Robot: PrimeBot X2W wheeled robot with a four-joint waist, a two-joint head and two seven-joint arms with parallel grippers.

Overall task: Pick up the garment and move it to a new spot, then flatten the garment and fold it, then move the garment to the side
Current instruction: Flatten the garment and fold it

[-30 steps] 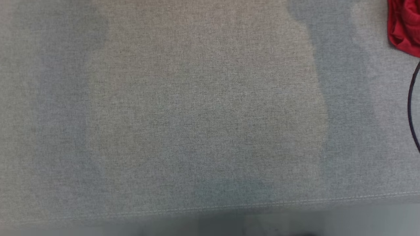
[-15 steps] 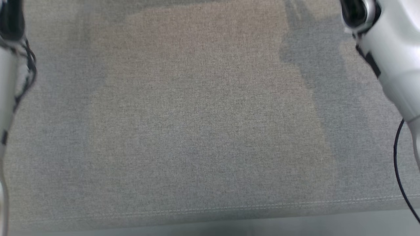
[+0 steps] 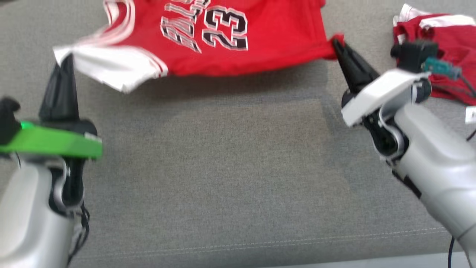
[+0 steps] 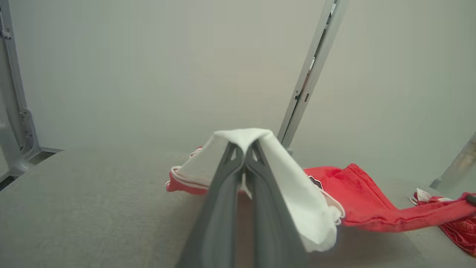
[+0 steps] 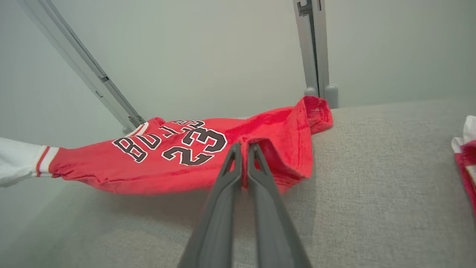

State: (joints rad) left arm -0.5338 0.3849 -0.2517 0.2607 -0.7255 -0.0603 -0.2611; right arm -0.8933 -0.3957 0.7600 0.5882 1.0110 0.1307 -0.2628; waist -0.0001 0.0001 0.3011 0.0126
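Both jaws clamp the stretched red number-23 jersey [image 3: 275,41].

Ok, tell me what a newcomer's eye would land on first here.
The red number 23 jersey, stretched across the top of the head view. The left gripper is shut on its white sleeve, the right gripper on its red edge. Another crumpled red garment lies at far right.

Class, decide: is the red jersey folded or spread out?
Spread out. The jersey stretches between the left gripper, pinching its white sleeve, and the right gripper, pinching a red corner.
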